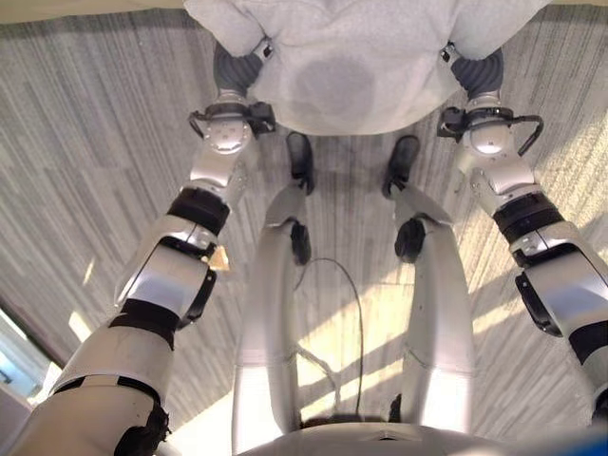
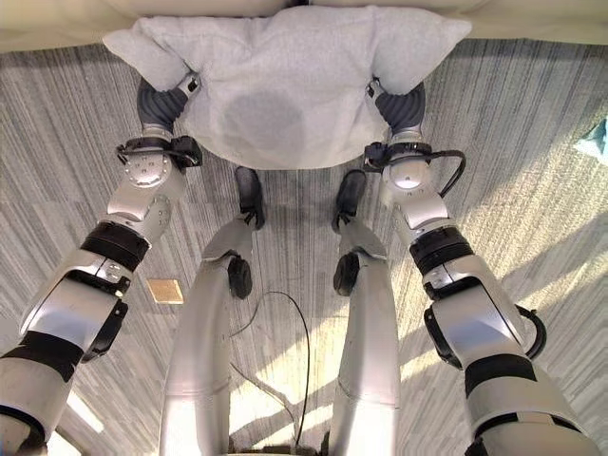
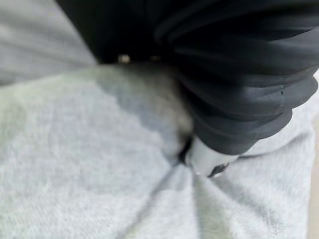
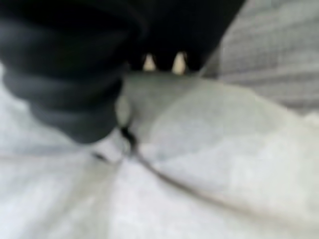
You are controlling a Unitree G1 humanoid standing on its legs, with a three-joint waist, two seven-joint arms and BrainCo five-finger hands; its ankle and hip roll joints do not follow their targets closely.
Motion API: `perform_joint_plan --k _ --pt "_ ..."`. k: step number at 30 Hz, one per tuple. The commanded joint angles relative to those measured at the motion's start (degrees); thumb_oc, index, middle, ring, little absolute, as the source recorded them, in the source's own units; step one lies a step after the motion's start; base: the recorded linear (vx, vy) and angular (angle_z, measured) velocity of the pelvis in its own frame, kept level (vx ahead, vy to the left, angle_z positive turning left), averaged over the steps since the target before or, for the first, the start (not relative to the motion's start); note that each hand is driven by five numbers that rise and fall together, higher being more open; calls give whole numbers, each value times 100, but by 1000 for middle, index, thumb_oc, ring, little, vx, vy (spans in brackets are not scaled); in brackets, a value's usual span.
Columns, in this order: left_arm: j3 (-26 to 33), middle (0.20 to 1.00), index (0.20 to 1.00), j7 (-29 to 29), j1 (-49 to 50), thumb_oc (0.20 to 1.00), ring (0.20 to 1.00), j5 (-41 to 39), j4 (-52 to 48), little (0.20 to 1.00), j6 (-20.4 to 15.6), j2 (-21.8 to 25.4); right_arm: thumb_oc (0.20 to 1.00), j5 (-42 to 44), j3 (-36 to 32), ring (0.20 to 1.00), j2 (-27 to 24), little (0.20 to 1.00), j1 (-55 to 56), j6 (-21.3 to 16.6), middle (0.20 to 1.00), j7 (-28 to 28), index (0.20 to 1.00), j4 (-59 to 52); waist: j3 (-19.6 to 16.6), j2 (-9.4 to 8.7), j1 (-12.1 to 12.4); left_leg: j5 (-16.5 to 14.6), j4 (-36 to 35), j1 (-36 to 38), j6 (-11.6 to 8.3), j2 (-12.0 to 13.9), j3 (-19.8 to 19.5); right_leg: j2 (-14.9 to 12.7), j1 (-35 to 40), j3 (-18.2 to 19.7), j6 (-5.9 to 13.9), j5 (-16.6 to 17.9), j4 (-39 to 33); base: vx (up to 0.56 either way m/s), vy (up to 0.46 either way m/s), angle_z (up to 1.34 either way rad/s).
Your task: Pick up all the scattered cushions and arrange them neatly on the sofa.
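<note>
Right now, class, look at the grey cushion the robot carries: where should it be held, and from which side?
Probably by its two opposite side edges, one robot hand coming in from each side. The grey cushion is wide, soft and lies flat, so it would likely sag from one corner. The left robot hand and right robot hand already sit at those edges, fingers sunk in the fabric.

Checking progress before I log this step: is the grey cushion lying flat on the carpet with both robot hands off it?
No: the grey cushion is held up between the left robot hand and right robot hand.
</note>
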Motion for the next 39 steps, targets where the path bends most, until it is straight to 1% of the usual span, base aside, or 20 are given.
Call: perform_joint_plan --k 1,2,3,4,7,8,9,12,16,20,22,25,28,31,32,35,36,37,38,39 --pt "43 200 200 -391 382 200 200 270 -603 200 -829 -626 200 -580 -7 200 620 200 159 -731 200 285 200 -880 -1463 105 -143 -429 128 -83 -283 -243 -688 15 476 -51 896 6 -261 -59 -38 20" --pt "111 200 200 -475 597 200 200 324 -715 200 -824 -694 200 -675 -166 200 667 200 431 -736 200 318 200 -977 -1463 98 -124 -389 -188 385 -318 -232 -728 -23 931 -123 906 24 -514 -38 -30 19" --pt "106 200 200 -474 614 200 200 327 -725 200 -822 -696 200 -681 -170 200 668 200 452 -733 200 317 200 -990 -1428 102 -124 -376 -225 455 -320 -232 -736 -21 1004 -136 905 33 -549 -46 -48 9" --pt "91 200 200 -575 881 200 200 456 -873 200 -831 -695 200 -811 -261 200 635 200 692 -682 200 377 200 -1102 -1409 95 -99 -336 -561 1033 -336 -248 -750 -58 1552 -210 920 77 -873 -46 -33 1" --pt "125 200 200 -768 1512 200 200 613 -1063 200 -813 -718 200 -1014 -448 200 630 200 1363 -594 200 505 200 -1276 -1445 99 -47 -227 -1180 2180 -370 -302 -775 -89 2707 -413 953 153 -1507 -16 -26 1" --pt "144 200 200 -817 1689 200 200 598 -1109 200 -807 -746 200 -1060 -491 200 634 200 1564 -594 200 550 200 -1346 -1441 99 -34 -12 -1381 2440 -355 -331 -754 -86 2982 -512 927 350 -1750 0 0 0" --pt "149 200 200 -931 2005 200 200 578 -1140 200 -783 -820 200 -1174 -542 200 644 200 1919 -522 200 606 200 -1341 -1492 89 -21 21 -1603 2938 -364 -365 -765 -84 3537 -595 930 375 -2027 30 -20 11" --pt "222 200 200 -1088 2618 200 200 629 -1274 200 -756 -884 200 -1268 -670 200 644 200 2549 -448 200 801 200 -1459 -1541 99 -15 57 -1939 3814 -361 -385 -748 -33 4469 -723 961 434 -2464 139 -33 14" --pt "447 200 200 -1333 3578 200 200 759 -1405 200 -632 -823 200 -1524 -877 200 657 200 3499 -337 200 1148 200 -1707 -1917 90 10 -10 -2403 5150 -313 -351 -666 86 5933 -790 1027 481 -3179 251 -3 -7" --pt "555 200 200 -1375 3947 200 200 906 -1405 200 -537 -755 200 -1546 -1005 200 632 200 3839 -302 200 1296 200 -1810 -2233 88 26 -68 -2677 5818 -276 -283 -570 78 6599 -803 1075 512 -3555 198 36 -8" --pt "716 200 200 -1439 4310 200 200 974 -1504 200 -451 -780 200 -1483 -1096 200 689 200 4131 -238 200 1481 200 -1881 -2518 54 74 -200 -2887 6438 -237 -274 -405 82 7158 -767 1130 586 -3902 279 136 -16" --pt "738 200 200 -1530 4609 200 200 1034 -1649 200 -369 -749 200 -1472 -1189 200 709 200 4310 -196 200 1554 200 -1881 -2590 0 137 -378 -2879 6755 -126 -301 -302 25 7393 -648 1206 667 -3927 136 175 -30" --pt "763 200 200 -1641 4731 200 200 1025 -1730 200 -348 -629 200 -1470 -1150 200 742 200 4318 -202 200 1617 200 -1869 -2499 25 165 -439 -2800 6787 -13 -297 -264 23 7214 -487 1203 556 -3386 15 105 -27" --pt "812 200 200 -1675 4826 200 200 1000 -1763 200 -352 -652 200 -1509 -1116 200 784 200 4334 -188 200 1653 200 -1859 -2459 19 197 -478 -2788 6852 7 -284 -218 36 7134 -545 1197 567 -3338 28 3 -32" --pt "831 200 200 -1679 4868 200 200 951 -1736 200 -350 -668 200 -1544 -1050 200 773 200 4318 -168 200 1673 200 -1841 -2455 -18 217 -466 -2867 6922 -13 -248 -114 77 7039 -722 1174 694 -3543 36 -49 -37" --pt "808 200 200 -1651 4776 200 200 903 -1688 200 -345 -690 200 -1564 -996 200 717 200 4229 -154 200 1651 200 -1862 -2441 -27 170 -445 -2935 6960 -29 -226 -106 283 6708 -852 1163 828 -3751 73 -77 -58" --pt "749 200 200 -1616 4628 200 200 884 -1607 200 -369 -712 200 -1560 -1038 200 680 200 4217 -151 200 1589 200 -1895 -2426 -68 77 -468 -2917 6975 -42 -264 -209 457 6677 -524 1158 767 -3847 85 -80 -37" --pt "747 200 200 -1616 4626 200 200 884 -1605 200 -371 -713 200 -1559 -1039 200 679 200 4217 -151 200 1589 200 -1895 -2416 -66 78 -474 -2912 6986 -43 -261 -210 461 6695 -526 1157 769 -3857 104 -111 4" --pt "703 200 200 -1612 4597 200 200 908 -1592 200 -377 -722 200 -1519 -1072 200 668 200 4246 -169 200 1574 200 -1908 -2407 -103 59 -511 -2856 6984 -67 -278 -271 508 6764 -368 1123 782 -3930 120 -157 33" --pt "674 200 200 -1638 4541 200 200 897 -1572 200 -396 -784 200 -1489 -1127 200 599 200 4307 -198 200 1535 200 -1883 -2412 -151 37 -588 -2664 6962 -175 -243 -363 525 6919 -319 1096 810 -4048 163 -217 30"
